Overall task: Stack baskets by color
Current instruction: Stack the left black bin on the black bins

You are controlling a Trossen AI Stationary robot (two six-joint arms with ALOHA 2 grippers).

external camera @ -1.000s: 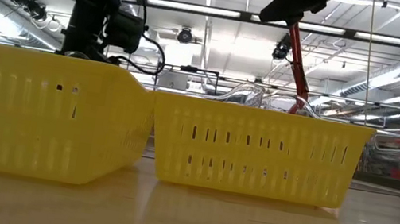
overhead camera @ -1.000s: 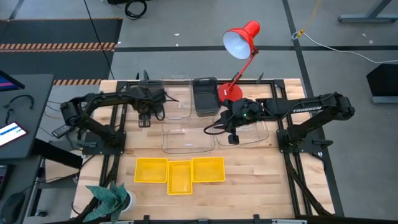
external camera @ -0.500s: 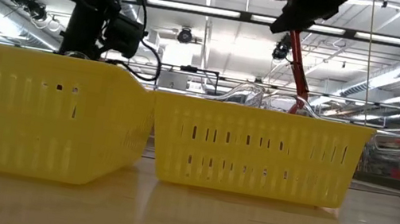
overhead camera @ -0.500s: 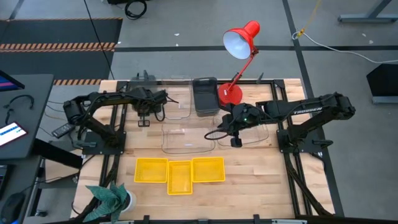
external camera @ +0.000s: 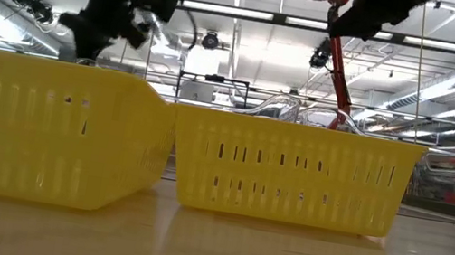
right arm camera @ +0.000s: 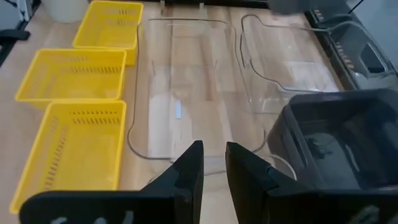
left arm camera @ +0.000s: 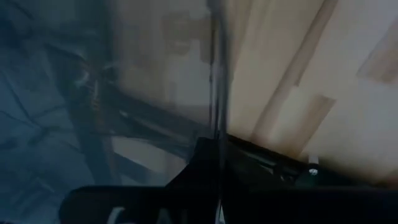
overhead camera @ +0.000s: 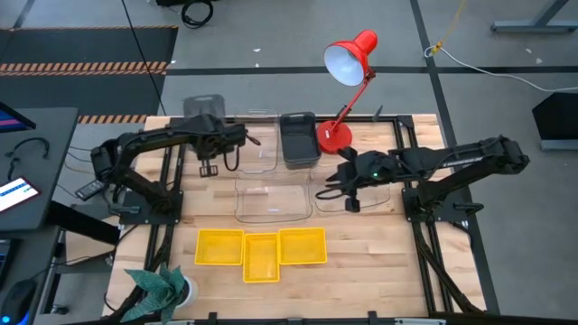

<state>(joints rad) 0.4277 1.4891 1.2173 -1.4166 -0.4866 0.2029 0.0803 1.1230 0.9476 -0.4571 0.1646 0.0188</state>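
Note:
My left gripper is shut on a dark grey basket, which it holds raised and tipped over the table's far left. My right gripper hovers above a clear basket at the middle right, its fingers a narrow gap apart with nothing between them. A second dark grey basket rests on its bottom at the far middle. Two more clear baskets lie beside it. Three yellow baskets stand in a row near the front edge. My left gripper pinches a thin wall edge of the dark grey basket between its two fingers, which come steeply from above. In the wrist view the wall runs edge-on between them. The basket is lifted clear of the table and tipped.
A red desk lamp stands with its base at the far middle, right of the grey basket. A potted plant sits at the near left corner. Bare wood lies right of the yellow baskets.
My left gripper has shut on the dark grey basket and risen, lifting it clear of the table and tipping it up at the far left. My right gripper has drifted toward the table's right edge with its finger gap unchanged.

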